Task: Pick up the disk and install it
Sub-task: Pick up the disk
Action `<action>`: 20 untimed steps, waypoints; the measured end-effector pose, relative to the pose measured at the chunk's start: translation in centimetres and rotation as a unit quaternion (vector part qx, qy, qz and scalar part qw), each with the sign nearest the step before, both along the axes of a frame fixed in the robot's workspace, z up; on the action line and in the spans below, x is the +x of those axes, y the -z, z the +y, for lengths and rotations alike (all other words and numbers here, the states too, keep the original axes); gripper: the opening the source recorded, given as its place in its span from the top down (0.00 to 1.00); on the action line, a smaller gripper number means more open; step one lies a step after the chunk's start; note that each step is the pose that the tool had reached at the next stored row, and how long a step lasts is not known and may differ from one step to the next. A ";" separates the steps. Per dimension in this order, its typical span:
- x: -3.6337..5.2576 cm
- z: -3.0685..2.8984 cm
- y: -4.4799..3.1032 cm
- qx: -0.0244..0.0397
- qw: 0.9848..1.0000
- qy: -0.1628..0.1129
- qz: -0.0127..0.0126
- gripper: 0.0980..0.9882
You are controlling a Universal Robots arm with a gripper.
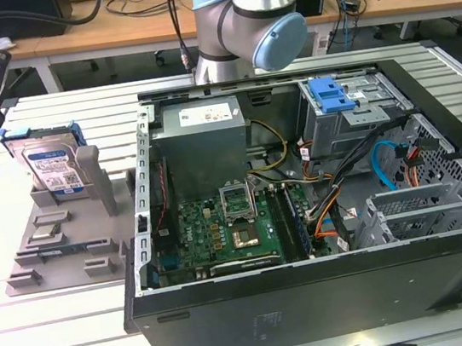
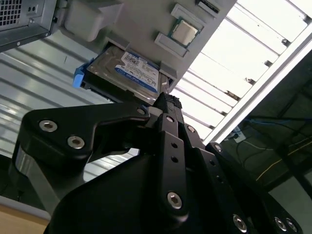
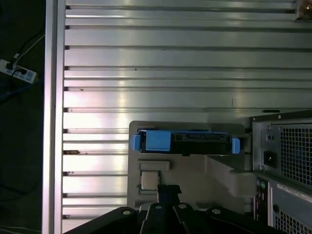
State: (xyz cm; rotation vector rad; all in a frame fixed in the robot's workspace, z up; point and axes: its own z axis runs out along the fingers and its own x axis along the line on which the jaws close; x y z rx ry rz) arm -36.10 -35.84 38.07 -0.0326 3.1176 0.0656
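Disk (image 1: 51,168) is standing in its grey holder (image 1: 68,240); your hand (image 2: 165,101), clenched on nothing, is hovering near: align squarely.

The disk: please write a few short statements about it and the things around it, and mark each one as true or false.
1. The disk stands in the grey holder, outside the computer case. True.
2. The gripper holds the disk. False: the disk rests in the holder, apart from the gripper.
3. A side panel covers the case. False: the case is open and its motherboard shows.
4. A blue carrier bracket frames the disk. True.
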 end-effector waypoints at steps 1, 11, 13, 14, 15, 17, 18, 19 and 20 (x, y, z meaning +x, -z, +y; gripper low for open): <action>0.00 0.00 0.00 0.000 1.000 -0.008 0.000 0.99; 0.00 0.00 0.00 0.000 0.996 -0.085 0.000 0.99; 0.00 0.00 0.00 0.000 0.994 -0.105 0.000 0.99; 0.00 0.00 0.00 0.000 0.994 -0.111 0.000 0.99; 0.00 0.00 0.00 0.000 0.992 -0.124 0.000 0.99; 0.00 0.00 0.00 0.000 0.989 -0.151 0.000 0.99; 0.00 0.00 0.00 0.000 0.987 -0.159 0.000 0.99; 0.00 0.00 0.00 0.000 0.985 -0.175 0.000 0.99; 0.00 0.00 0.00 0.000 0.983 -0.182 0.000 0.99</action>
